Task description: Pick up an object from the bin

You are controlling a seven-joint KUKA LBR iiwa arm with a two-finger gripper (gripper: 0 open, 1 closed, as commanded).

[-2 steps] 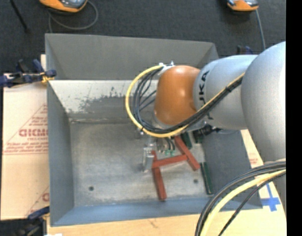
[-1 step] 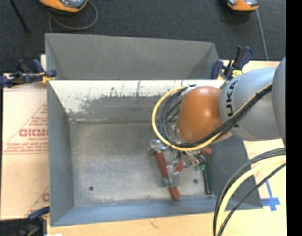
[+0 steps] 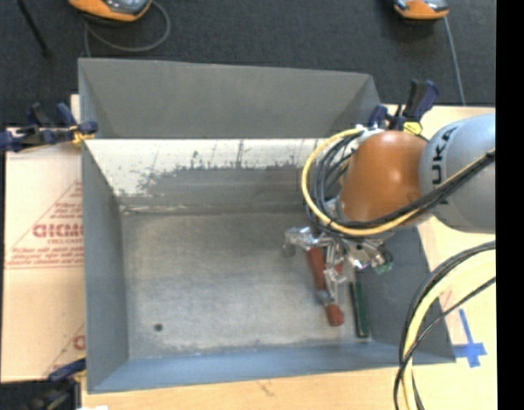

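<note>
Gripper (image 3: 334,261) sits over a red stick (image 3: 328,295), dark green pen (image 3: 359,310) just beside; we cannot tell its jaws' state, and closing may nudge both away.

Orange dome cover (image 3: 383,178) on the wrist blocks my view of the right rear corner of the grey metal bin (image 3: 101,263). The upper end of the long reddish-brown stick-shaped thing (image 3: 318,282) runs under the metal gripper (image 3: 332,261); I can't tell if they touch. The thin dark-green rod (image 3: 359,311) just beside it has its top hidden too, and I can't make out what it is. The small dark speck (image 3: 158,327) on the front-left floor is too small to identify.
</note>
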